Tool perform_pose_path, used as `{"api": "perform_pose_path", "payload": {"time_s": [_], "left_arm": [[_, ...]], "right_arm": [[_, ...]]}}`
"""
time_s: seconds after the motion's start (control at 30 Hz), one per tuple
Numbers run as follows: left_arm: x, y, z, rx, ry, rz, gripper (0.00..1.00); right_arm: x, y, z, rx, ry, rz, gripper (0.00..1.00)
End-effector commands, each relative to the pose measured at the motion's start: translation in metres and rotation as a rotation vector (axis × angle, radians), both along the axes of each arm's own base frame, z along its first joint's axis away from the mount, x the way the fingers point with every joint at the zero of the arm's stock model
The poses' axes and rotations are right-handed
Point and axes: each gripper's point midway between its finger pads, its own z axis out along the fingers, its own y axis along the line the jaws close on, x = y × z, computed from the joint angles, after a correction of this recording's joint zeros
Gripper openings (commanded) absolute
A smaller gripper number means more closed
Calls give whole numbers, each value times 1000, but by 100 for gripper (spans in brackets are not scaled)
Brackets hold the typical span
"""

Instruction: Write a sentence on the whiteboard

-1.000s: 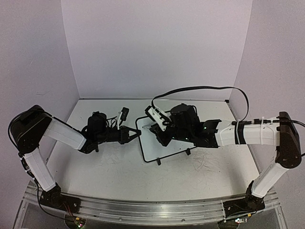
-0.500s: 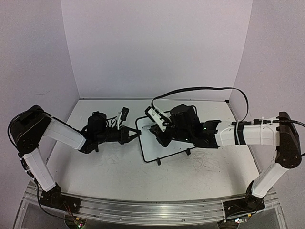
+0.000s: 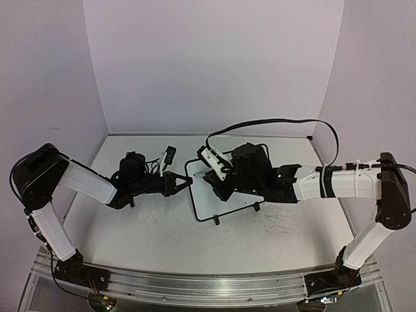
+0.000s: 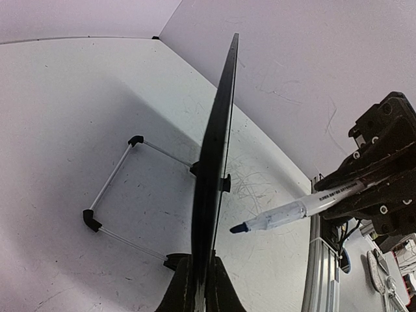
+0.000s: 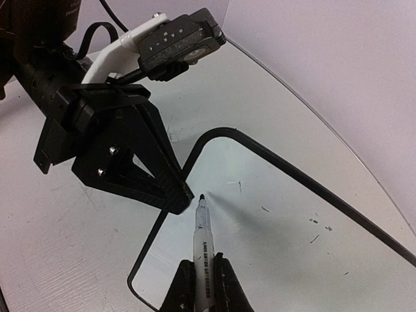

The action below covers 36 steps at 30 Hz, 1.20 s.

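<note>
The whiteboard (image 3: 224,207), white with a thin black frame, stands propped on the table at mid-right. My left gripper (image 3: 188,182) is shut on its left edge; in the left wrist view the whiteboard (image 4: 218,143) is seen edge-on, rising from the shut left gripper (image 4: 203,281). My right gripper (image 5: 203,273) is shut on a marker (image 5: 203,237) with a blue tip. The tip hovers a short gap off the whiteboard (image 5: 292,214) near its upper left corner. The marker (image 4: 292,211) points at the board's face. The sentence is out of view; only a few small specks show.
The white tabletop (image 3: 149,234) is scuffed with grey scribbles. A thin wire stand (image 4: 110,188) with black corners sits behind the board. A black cable (image 3: 273,121) arcs over the right arm. Walls close in at the back and both sides.
</note>
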Motion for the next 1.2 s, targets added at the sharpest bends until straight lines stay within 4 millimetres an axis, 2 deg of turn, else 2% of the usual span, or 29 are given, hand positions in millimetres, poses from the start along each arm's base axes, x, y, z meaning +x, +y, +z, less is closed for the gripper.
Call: {"api": "perform_pose_path", "payload": {"time_s": [0.0, 0.27, 0.5, 0.77, 1.03, 1.17], "left_arm": [[-1, 4, -3, 31, 13, 10, 0], [-1, 4, -4, 34, 12, 9, 0], [-1, 3, -4, 34, 12, 6, 0], [-1, 4, -3, 34, 7, 8, 0], [-1, 5, -3, 36, 6, 9, 0], [-2, 5, -3, 36, 5, 10, 0]], "right_arm": [[2, 4, 19, 56, -34, -13, 0], [4, 1, 12, 41, -29, -33, 0], [6, 3, 14, 42, -34, -31, 0], [-1, 5, 7, 33, -15, -6, 0], [-16, 4, -4, -1, 6, 26, 0], [-13, 1, -5, -10, -3, -6, 0]]}}
